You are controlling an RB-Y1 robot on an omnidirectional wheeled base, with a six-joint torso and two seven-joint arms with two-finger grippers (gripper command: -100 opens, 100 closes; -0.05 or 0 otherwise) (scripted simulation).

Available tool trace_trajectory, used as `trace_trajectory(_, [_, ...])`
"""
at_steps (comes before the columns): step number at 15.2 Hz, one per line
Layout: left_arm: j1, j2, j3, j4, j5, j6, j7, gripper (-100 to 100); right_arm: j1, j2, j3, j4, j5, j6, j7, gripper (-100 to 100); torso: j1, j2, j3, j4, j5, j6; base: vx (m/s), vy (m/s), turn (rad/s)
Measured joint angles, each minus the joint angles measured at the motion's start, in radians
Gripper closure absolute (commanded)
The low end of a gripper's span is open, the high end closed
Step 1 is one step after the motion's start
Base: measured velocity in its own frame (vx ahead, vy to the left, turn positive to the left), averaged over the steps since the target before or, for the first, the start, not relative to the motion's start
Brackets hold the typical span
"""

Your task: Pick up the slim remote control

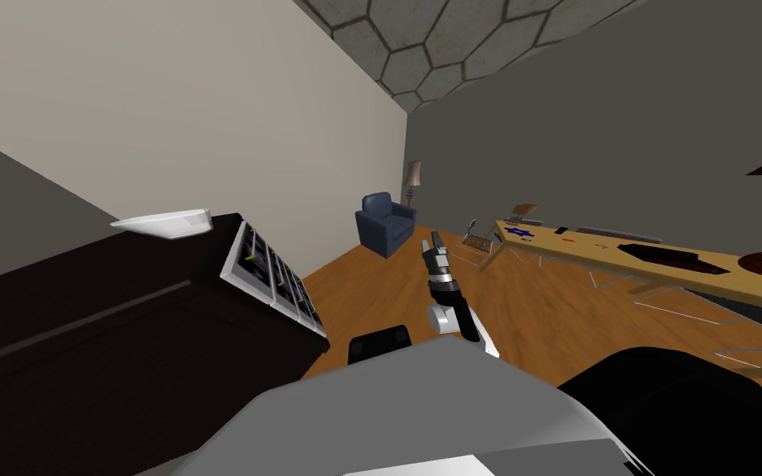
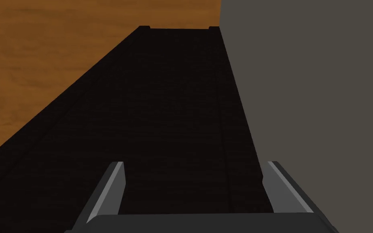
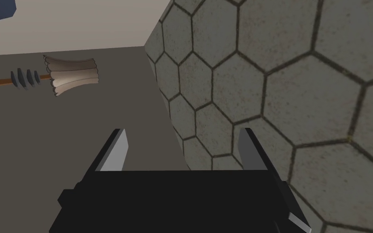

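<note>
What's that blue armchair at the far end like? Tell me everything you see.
The armchair is dark blue and plump, with a rounded back, two thick arms and a seat cushion; it looks padded. It stands upright on the wooden floor, near the far corner by the light wall. Its seat is bare. A floor lamp stands just behind it; whether they touch is unclear.

Head camera looks down; left wrist close over dark cabinet (image 2: pixel 161 121), right wrist faces lamp (image 3: pixel 72 75).
</note>
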Motion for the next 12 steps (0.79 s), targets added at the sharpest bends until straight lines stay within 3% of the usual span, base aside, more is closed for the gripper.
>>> trace_trajectory(1, [-0.006,0.033,-0.021,-0.005,0.005,-0.012,0.007,-100,0.000,0.000,0.000,0.000,0.000,0.000,0.000,0,0.001,-0.001,-0.001,0.000,0.000,0.000,0.085,0.124,-0.140])
trace_trajectory(4, [-0.020,0.062,-0.093,0.042,0.023,-0.048,0.019,-100,0.000,0.000,0.000,0.000,0.000,0.000,0.000,0,0.003,-0.002,-0.001,0.000,0.000,0.000,0.085,0.129,-0.098])
trace_trajectory(9, [-0.038,0.100,-0.185,0.098,0.038,-0.108,0.050,-100,0.000,0.000,0.000,0.000,0.000,0.000,0.000,0,0.006,-0.003,-0.002,-0.001,0.002,0.000,0.094,0.167,-0.139])
trace_trajectory(12, [-0.050,0.103,-0.238,0.134,0.050,-0.148,0.064,-100,0.000,0.000,0.000,0.000,0.000,0.000,0.000,0,0.006,-0.004,-0.002,-0.001,0.002,0.000,0.100,0.157,-0.111])
